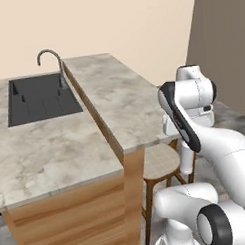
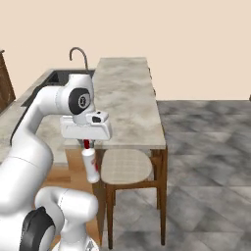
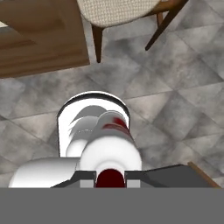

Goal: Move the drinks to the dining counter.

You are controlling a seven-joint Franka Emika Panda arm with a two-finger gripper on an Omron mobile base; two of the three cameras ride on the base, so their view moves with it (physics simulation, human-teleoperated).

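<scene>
Grey stone floor tiles lie beneath us, with beige walls behind the kitchen. Nearest, in our hand view, we look straight down the small white bottle, its red cap clamped between the two dark fingertips. From the right base view our gripper hangs below the hand, jaws closed on that cap, and the bottle dangles slightly tilted in the air, just beside the wooden stool with its wicker seat and below the edge of the dining counter. Nothing supports the bottle but our grip. Beyond the stool the long beige marbled slab runs away from us. Farther left, past the raised slab, we see the lower marble worktop, then the dark sink with its curved faucet at the far end.
</scene>
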